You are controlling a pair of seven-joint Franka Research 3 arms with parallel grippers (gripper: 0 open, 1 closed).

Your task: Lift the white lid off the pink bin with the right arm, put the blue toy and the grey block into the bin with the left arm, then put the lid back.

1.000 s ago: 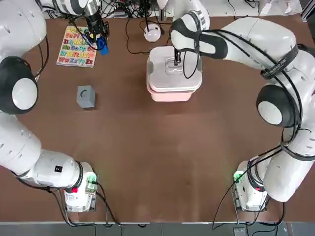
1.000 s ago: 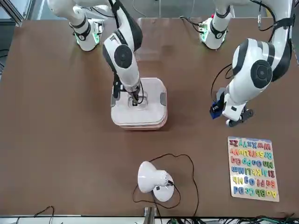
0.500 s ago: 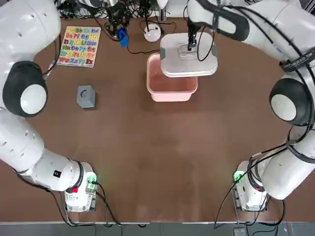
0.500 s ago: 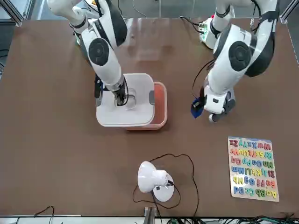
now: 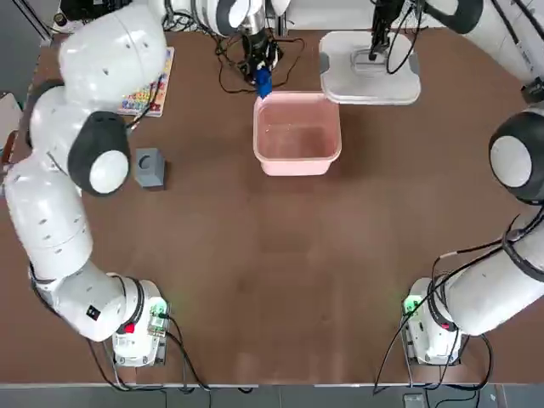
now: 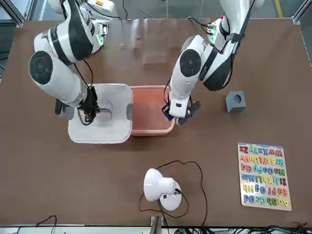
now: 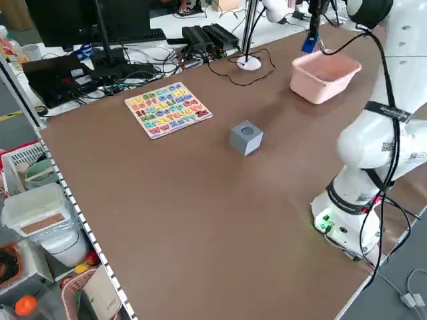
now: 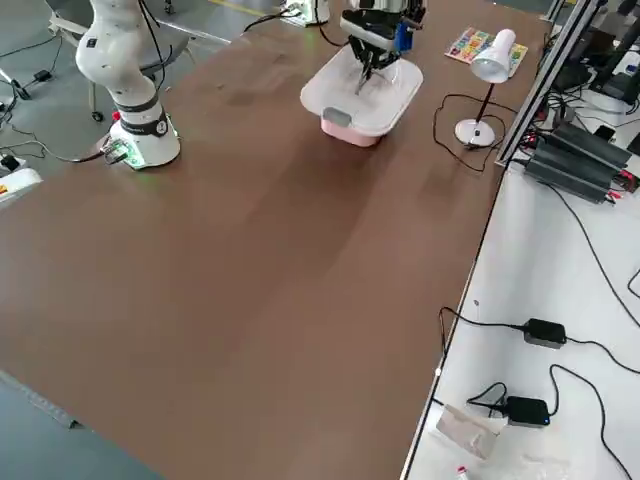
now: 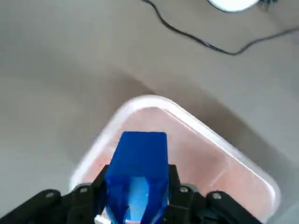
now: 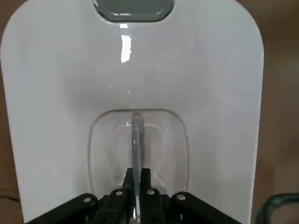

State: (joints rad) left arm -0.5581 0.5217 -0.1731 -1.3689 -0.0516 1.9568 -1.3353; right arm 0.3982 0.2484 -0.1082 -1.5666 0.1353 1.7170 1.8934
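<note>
The pink bin (image 5: 297,155) stands uncovered near the table's far middle. My right gripper (image 5: 373,53) is shut on the centre handle of the white lid (image 5: 371,81) and holds it clear of the bin, to the bin's far right; the right wrist view shows the lid (image 10: 135,65) under the shut fingers. Over the bin's far left corner my left gripper (image 5: 262,75) is shut on the blue toy (image 5: 263,83). In the left wrist view the blue toy (image 9: 137,172) hangs above the bin's rim (image 9: 201,125). The grey block (image 5: 149,167) sits on the table, well left of the bin.
A colourful alphabet puzzle board (image 6: 263,175) lies at the far left of the table, partly under the left arm. Beyond the bin, on the far edge, a small white round device (image 6: 161,189) rests with its black cable.
The right gripper has carried the lid farther right, fully off the bin. The left gripper has brought the blue toy rightward to the bin's far left corner.
</note>
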